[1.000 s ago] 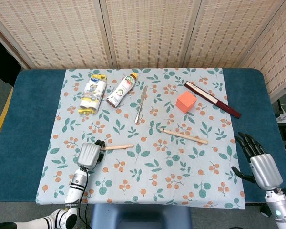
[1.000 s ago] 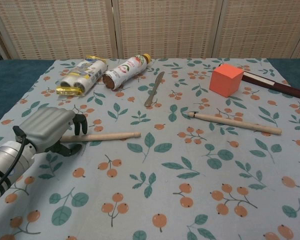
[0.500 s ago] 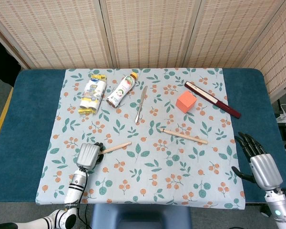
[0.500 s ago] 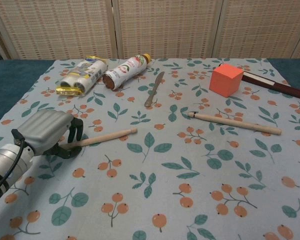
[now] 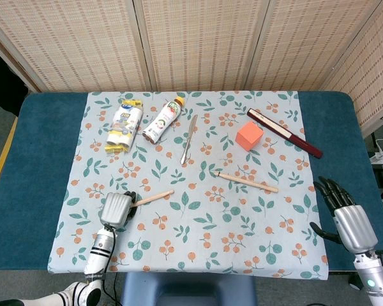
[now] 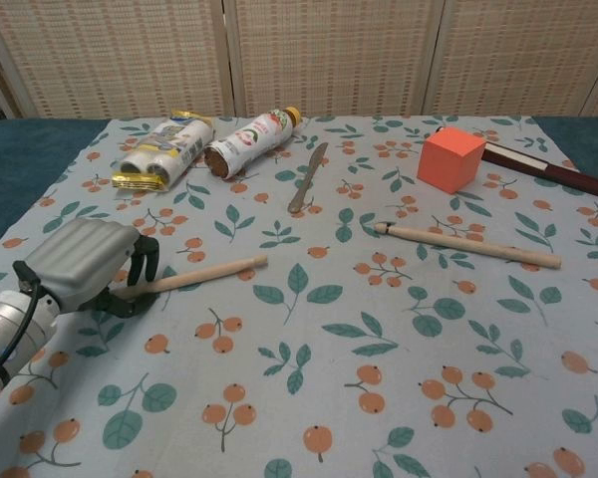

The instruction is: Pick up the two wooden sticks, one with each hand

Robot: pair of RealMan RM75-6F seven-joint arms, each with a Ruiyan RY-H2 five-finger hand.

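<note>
One stick (image 6: 194, 276) in left hand (image 6: 85, 264) — other stick (image 6: 468, 245) apart

Robot test lab, staged table (image 5: 32, 159), woven screens (image 5: 198, 41)

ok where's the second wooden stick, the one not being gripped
The second wooden stick lies flat on the cloth right of centre in the head view, just below the orange cube.

Left robot hand (image 6: 88, 264) curled closed — right robot hand (image 5: 345, 211) spread.
</note>
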